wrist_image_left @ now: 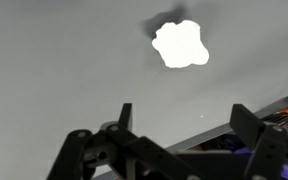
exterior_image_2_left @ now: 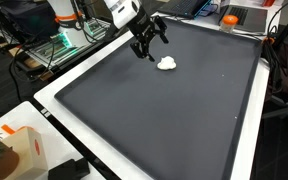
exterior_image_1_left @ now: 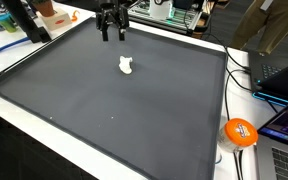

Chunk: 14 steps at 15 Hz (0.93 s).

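Tabletop (exterior_image_1_left: 104,100): dark matt mat, smooth, faintly speckled. White lump (exterior_image_1_left: 126,66): soft, matt, cloth-like. Hand (exterior_image_1_left: 111,36): black hard plastic, slight sheen

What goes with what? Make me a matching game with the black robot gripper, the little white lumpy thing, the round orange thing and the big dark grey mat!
Things
1. black robot gripper
2. little white lumpy thing
3. round orange thing
4. big dark grey mat

Places and states
A. lying on the mat
B. flat, underneath the white thing
C. open and empty
D. off the mat, past its edge

Pairs: 1-C, 2-A, 3-D, 4-B
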Each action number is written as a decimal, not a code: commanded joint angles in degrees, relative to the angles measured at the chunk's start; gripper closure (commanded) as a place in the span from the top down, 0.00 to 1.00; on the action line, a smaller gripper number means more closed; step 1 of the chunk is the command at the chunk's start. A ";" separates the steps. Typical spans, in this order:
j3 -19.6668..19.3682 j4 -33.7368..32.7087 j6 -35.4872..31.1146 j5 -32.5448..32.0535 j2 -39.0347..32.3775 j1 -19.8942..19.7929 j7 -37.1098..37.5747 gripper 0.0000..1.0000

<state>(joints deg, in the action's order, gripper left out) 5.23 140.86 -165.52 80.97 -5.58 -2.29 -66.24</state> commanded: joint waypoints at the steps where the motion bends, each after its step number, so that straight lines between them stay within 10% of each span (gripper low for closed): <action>1: 0.00 0.00 -0.09 0.91 0.00 -0.01 -0.92 1.00; 14: 3.93 -0.46 -15.07 33.23 3.71 4.79 -28.64 1.00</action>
<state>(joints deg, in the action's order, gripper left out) 8.36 139.66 -177.39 106.04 -4.56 0.65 -87.79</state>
